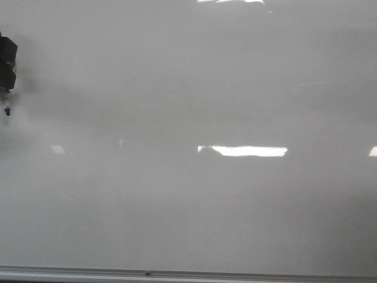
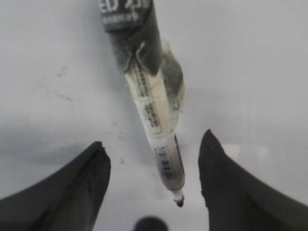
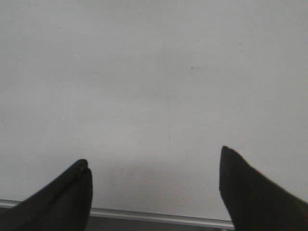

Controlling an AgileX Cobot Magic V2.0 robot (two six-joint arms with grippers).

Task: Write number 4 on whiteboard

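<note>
The whiteboard (image 1: pixel 188 88) fills the front view, glossy and grey-white. No number 4 shows on it in any view. My left gripper (image 1: pixel 7 59) is a dark shape at the far left edge, with a marker tip (image 1: pixel 7 109) pointing down below it. In the left wrist view my left gripper (image 2: pixel 153 139) has its jaws wide apart. A black-and-white marker (image 2: pixel 154 110) runs between them and touches neither finger, its black tip (image 2: pixel 179 202) just off the board. My right gripper (image 3: pixel 153 155) is open and empty over the whiteboard (image 3: pixel 154 72).
A thin metal edge strip (image 1: pixel 177 274) runs along the board's near edge and also shows in the right wrist view (image 3: pixel 159 216). A bright light glare (image 1: pixel 244 151) lies mid-board. Faint smudges (image 2: pixel 62 72) mark the board by the marker.
</note>
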